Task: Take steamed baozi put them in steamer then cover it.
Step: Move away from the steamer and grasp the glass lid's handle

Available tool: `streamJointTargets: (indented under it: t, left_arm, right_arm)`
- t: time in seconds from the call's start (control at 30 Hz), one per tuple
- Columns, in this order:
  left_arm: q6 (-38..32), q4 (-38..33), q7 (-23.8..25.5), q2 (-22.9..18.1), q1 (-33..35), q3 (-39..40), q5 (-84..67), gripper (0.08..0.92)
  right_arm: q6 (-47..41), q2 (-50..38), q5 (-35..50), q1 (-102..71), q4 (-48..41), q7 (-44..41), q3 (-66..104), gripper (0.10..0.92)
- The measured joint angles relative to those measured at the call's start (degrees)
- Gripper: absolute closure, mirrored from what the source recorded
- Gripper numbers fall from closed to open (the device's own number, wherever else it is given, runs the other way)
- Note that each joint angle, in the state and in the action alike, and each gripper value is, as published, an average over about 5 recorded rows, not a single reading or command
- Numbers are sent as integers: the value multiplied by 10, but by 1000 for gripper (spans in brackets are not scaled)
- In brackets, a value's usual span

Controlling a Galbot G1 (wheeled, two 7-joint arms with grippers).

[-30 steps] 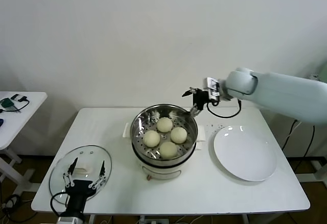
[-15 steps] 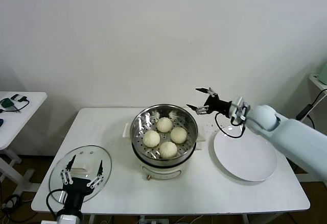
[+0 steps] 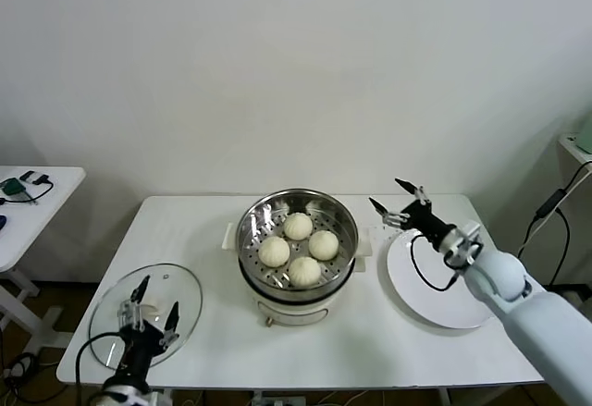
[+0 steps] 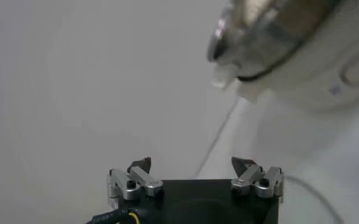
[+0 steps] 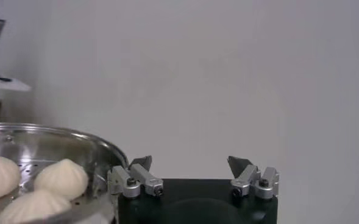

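Since all four baozi [image 3: 298, 248] already sat in the steamer [image 3: 248, 230], I judged the glass cover [image 3: 176, 288], flat on the worktop's [image 3: 370, 341] left corner, heavy, slick, breakable; best taken by its handle. Left pincer [image 3: 148, 306] hung over it, jaws apart, empty; right pincer [image 3: 400, 201], apart, empty, over the plate [image 3: 435, 300].

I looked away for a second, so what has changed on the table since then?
The right gripper, open and empty, pulled away from the steamer rim toward the white plate. The left gripper, also open, stayed over the glass lid at the table's near edge. All four baozi stay in the steamer; lid and plate have not moved.
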Motion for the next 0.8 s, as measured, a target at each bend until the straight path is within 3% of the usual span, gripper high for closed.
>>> streamJointTargets:
  t: [0.33,0.8]
  left_arm:
    - [-30,75,-20,17,-30,-19,207,177]
    - [-74,215,-61,50,-111,-69,280,177]
  right_arm:
    - [-11,51,-29,-138,6,-5,147,203]
    - [-10,83,-53,-191,-14,-10,211,203]
